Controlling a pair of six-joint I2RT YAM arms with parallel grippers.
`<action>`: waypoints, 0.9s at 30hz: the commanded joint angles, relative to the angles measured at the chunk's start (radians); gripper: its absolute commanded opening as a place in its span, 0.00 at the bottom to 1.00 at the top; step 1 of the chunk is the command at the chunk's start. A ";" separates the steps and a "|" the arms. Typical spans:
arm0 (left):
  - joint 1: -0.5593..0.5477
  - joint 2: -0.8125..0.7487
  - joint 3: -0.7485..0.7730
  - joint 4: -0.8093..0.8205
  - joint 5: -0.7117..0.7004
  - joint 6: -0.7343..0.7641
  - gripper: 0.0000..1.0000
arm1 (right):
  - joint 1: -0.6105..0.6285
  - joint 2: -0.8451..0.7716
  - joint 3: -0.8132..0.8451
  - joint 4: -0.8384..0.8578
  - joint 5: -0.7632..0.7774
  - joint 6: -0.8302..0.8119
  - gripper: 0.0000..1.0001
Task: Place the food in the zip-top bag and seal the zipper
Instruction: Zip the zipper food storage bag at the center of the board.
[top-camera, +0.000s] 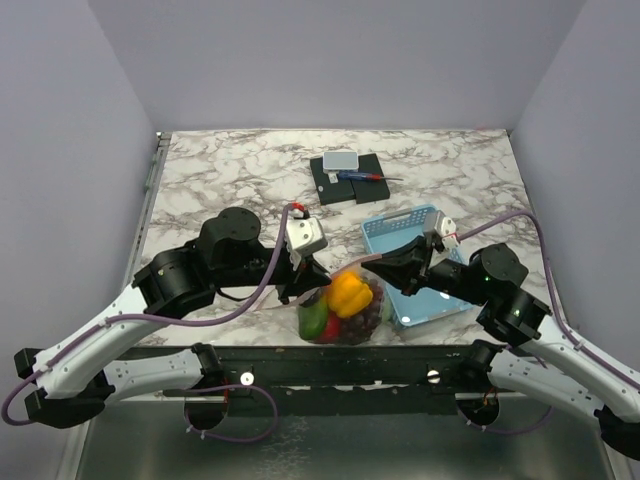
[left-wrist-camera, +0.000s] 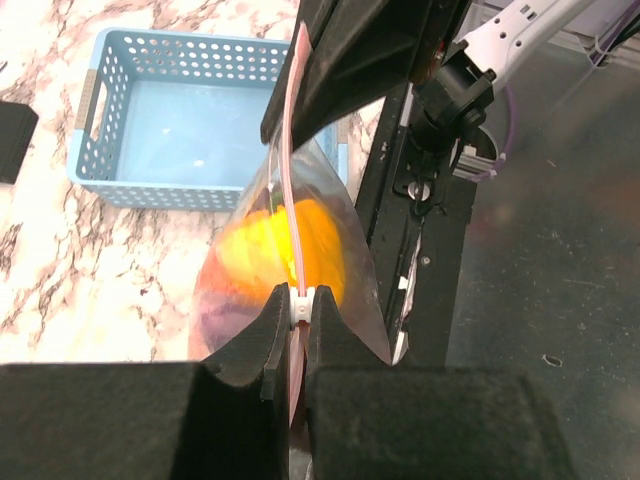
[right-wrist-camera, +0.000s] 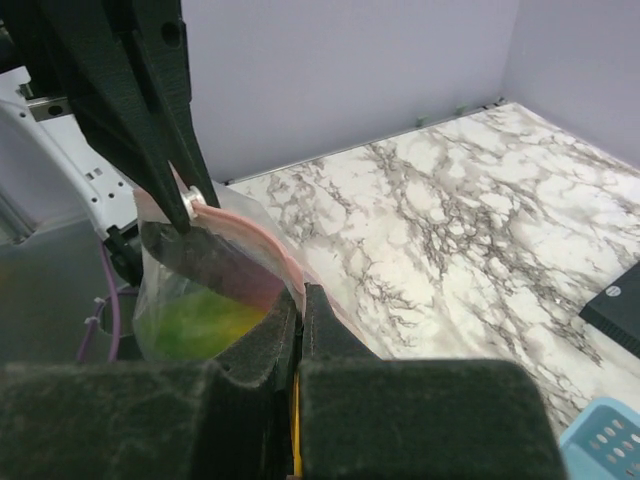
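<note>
we grip the zipper tight in both tools: left gripper on the slider, right gripper at one end, the bag of food just below them.

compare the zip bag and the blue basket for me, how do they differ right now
The zip-top bag is clear, pink-tinted film; the basket is opaque light-blue plastic with holes. The bag holds the food; the basket's visible floor is bare. The bag is pinched at its zipper by the left gripper and right gripper; the basket sits on the table. Both are containers.
</note>
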 joint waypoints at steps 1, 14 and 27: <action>0.001 -0.056 0.001 -0.110 -0.040 -0.038 0.00 | -0.012 -0.022 0.011 0.049 0.179 -0.044 0.01; 0.000 -0.138 0.003 -0.143 -0.120 -0.102 0.00 | -0.012 -0.010 -0.031 0.090 0.367 -0.062 0.01; 0.000 -0.185 -0.016 -0.152 -0.152 -0.162 0.00 | -0.012 0.014 -0.055 0.113 0.588 -0.032 0.01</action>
